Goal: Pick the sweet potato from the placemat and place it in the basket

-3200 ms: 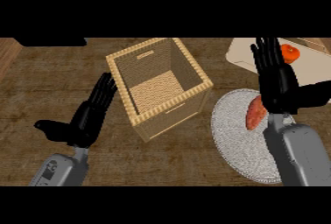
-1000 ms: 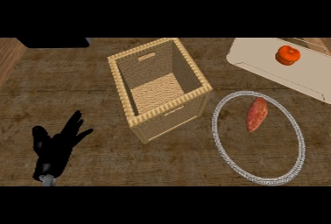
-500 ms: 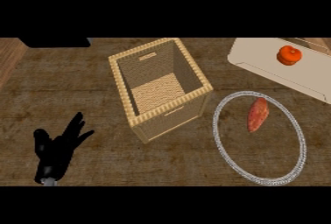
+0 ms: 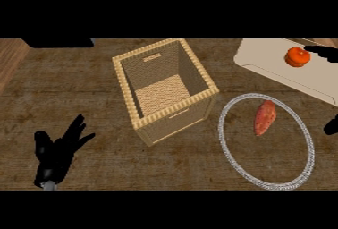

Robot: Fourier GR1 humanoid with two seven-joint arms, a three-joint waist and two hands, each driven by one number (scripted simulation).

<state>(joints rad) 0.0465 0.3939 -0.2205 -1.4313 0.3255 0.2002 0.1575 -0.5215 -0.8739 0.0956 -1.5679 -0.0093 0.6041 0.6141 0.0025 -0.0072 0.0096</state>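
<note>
The reddish-brown sweet potato (image 4: 265, 117) lies inside the round placemat with a grey rim (image 4: 220, 127), right of centre. The tall woven basket (image 4: 175, 123) stands just left of the placemat, and I see nothing inside it. My left hand (image 4: 58, 151) is low at the lower left, open with its fingers spread, far from both. Only small black parts of my right hand (image 4: 332, 125) show at the right edge, just right of the placemat and apart from the sweet potato.
A beige board (image 4: 271, 67) sits at the upper right with an orange-red round fruit (image 4: 297, 57) on it. A dark shape (image 4: 59, 43) lies at the top left. A lighter wood strip (image 4: 9, 58) runs along the left edge.
Since 3.2 s ago both arms dropped away; the right hand left the placemat area. Over the last second the left hand barely moved, and black parts of the right hand appeared at the right edge.
</note>
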